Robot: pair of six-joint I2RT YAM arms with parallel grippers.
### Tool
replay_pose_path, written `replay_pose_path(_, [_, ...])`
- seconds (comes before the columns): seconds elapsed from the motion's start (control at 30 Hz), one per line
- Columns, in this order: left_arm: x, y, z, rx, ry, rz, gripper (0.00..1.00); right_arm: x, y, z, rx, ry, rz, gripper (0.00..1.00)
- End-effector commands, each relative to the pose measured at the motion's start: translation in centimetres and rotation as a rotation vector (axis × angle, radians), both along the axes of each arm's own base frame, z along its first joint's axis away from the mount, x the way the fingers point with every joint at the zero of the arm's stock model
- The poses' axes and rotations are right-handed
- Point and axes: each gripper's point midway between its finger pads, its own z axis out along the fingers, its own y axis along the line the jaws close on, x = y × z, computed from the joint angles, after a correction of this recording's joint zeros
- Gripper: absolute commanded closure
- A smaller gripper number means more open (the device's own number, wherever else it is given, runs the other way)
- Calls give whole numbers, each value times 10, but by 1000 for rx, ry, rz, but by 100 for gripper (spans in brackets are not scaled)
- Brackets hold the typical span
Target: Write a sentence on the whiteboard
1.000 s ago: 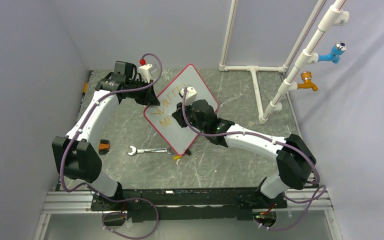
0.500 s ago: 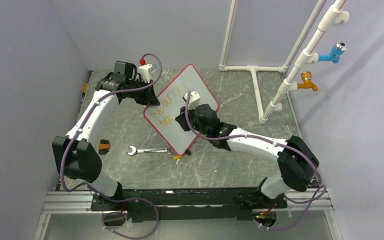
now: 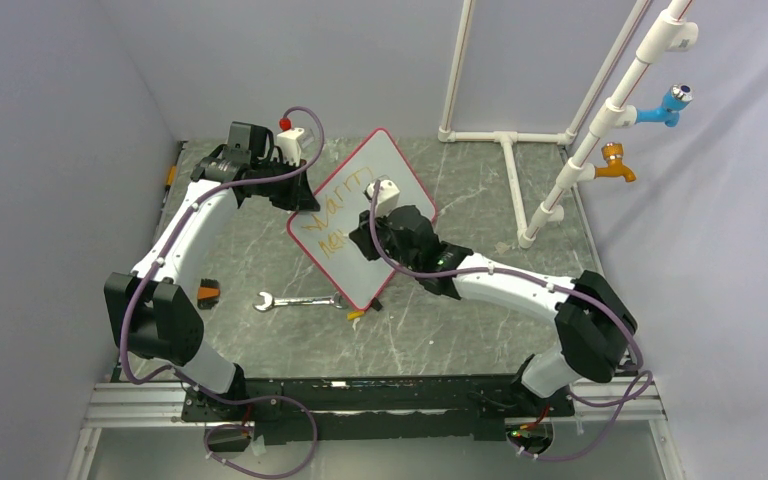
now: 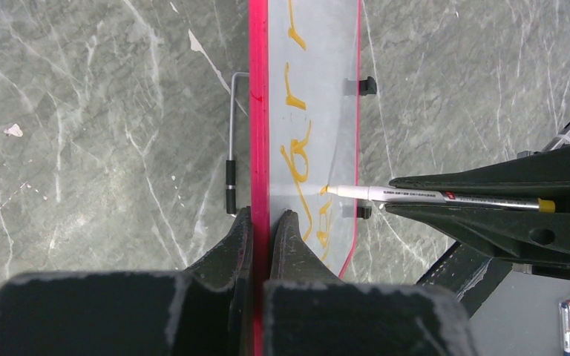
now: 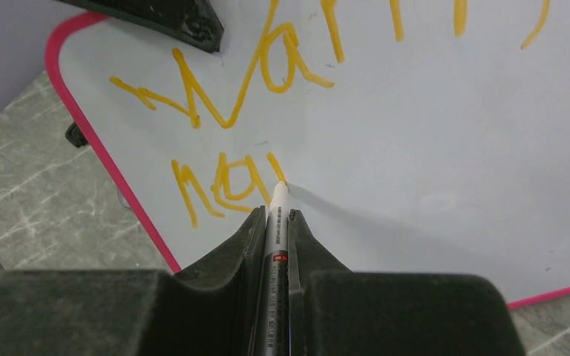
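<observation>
A white whiteboard (image 3: 390, 170) rimmed in red-pink bears orange-yellow lettering, the same hue as the tip of the white marker (image 5: 277, 199), whose barrel shows small black print and a red mark. The table (image 3: 460, 320) is grey-green stone veined in white. The left arm (image 3: 185, 235) and right arm (image 3: 510, 280) are white with black joints and purple cables; the left gripper (image 4: 261, 219) and right gripper (image 5: 274, 215) are matte black. White pipes (image 3: 480, 135), a blue tap (image 3: 668, 103), an orange tap (image 3: 615, 160) and a silver wrench (image 3: 295, 300) complete the palette.

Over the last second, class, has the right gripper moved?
Yes. From above, the right gripper, holding the pen, has slid slightly rightward across the whiteboard, away from its left rim. The board and the wrench stayed put.
</observation>
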Motion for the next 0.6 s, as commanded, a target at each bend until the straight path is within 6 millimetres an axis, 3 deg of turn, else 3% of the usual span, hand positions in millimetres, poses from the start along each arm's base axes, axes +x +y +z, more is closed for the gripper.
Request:
replay_pose_path(0.0, [14, 41, -29, 266, -50, 51, 100, 9, 13, 31, 50, -50, 11, 100])
replay_pose_path(0.57, [14, 41, -29, 265, -51, 52, 100, 28, 17, 40, 30, -62, -28, 100])
